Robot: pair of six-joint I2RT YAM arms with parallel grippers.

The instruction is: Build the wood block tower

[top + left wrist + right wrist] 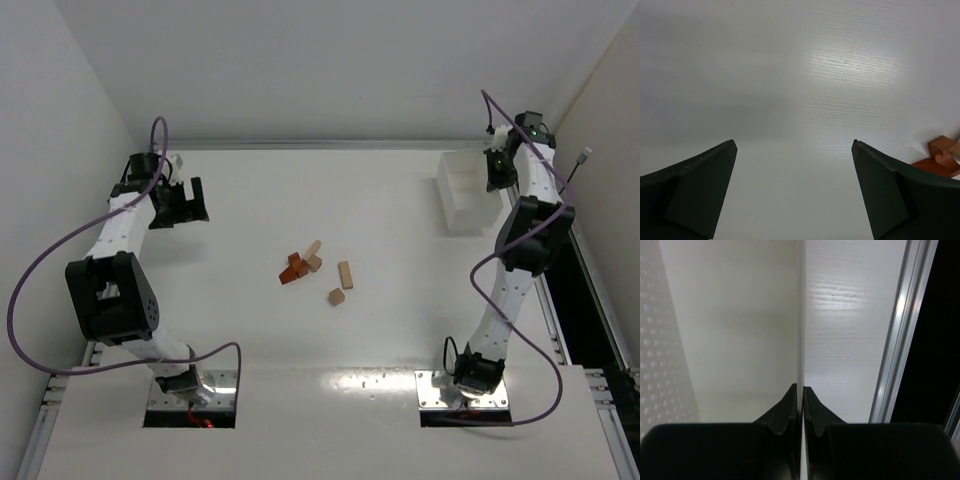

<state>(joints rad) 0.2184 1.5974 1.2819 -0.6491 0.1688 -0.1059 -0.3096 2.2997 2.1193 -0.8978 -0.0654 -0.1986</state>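
Several small wood blocks lie loose on the white table in the top view: a cluster of reddish-brown (291, 272) and tan (313, 256) pieces, a tan bar (345, 274) and a tan cube (336, 296). No tower shows; none is stacked one block wide. My left gripper (190, 205) is open and empty at the far left; its wrist view shows bare table between the fingers (794, 145) and reddish-brown blocks (942, 152) at the right edge. My right gripper (497, 170) is shut on the thin wall (800, 315) of the white tray (465, 190).
The tray stands at the back right corner. A metal rail (895, 340) runs along the table's right edge, with a dark gap beyond it. White walls enclose the table at the back and both sides.
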